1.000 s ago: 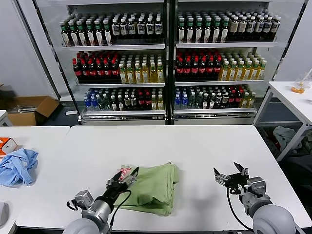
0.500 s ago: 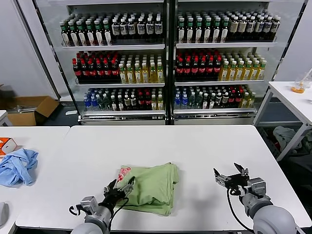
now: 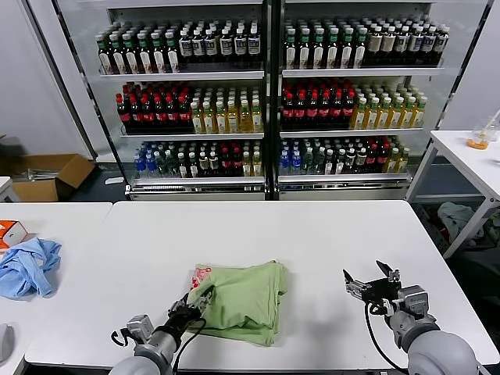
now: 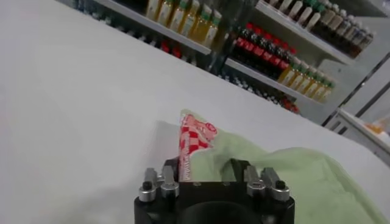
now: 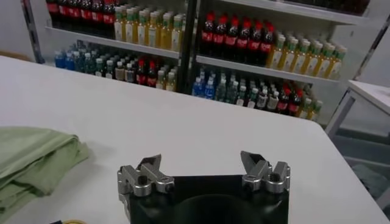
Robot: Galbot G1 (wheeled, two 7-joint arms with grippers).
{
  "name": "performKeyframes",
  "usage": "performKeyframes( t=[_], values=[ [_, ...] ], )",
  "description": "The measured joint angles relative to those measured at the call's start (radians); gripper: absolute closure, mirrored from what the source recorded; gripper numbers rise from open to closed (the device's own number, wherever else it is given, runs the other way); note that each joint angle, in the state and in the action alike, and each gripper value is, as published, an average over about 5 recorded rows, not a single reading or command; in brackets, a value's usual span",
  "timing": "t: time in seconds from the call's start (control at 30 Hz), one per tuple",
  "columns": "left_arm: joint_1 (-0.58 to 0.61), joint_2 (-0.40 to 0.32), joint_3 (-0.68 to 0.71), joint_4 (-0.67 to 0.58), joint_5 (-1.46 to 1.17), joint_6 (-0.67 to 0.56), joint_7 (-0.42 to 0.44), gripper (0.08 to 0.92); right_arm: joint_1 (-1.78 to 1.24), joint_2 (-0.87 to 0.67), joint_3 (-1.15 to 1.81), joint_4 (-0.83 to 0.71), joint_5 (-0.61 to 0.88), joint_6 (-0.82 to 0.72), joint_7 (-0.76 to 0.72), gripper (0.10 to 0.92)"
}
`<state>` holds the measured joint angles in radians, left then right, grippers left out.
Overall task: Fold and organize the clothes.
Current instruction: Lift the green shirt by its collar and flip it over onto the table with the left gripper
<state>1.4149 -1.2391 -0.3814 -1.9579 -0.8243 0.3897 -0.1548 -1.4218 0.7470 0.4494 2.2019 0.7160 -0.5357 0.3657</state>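
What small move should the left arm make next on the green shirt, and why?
Probably finish closing the left gripper on the polo shirt: it sits at the near left edge beside the red-and-white print, fabric between its fingers. The right gripper waits open, apart from the shirt.

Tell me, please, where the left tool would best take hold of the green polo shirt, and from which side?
Probably the near-left edge of the polo shirt, just below the red-and-white print, approached low from the robot's side. The layers stack there into a raised fold, and the left tool already sits at it.

L claw (image 3: 199,301) low, part-closed | R claw (image 3: 372,286) open, idle
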Motion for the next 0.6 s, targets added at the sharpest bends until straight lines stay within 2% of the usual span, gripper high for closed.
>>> performKeyframes(
  t=[0.47, 0.6],
  values=[
    [-0.011, -0.021, -0.084, 0.025, -0.254, 0.024, 0.034, 0.861, -0.014, -0.008, 0.010, 0.010, -0.002, -0.001, 0.001, 0.203],
    [-0.010, -0.029, -0.106, 0.024, -0.314, 0.027, 0.034, 0.898, -0.016, -0.008, 0.012, 0.016, -0.002, 0.000, 0.001, 0.203]
  ],
)
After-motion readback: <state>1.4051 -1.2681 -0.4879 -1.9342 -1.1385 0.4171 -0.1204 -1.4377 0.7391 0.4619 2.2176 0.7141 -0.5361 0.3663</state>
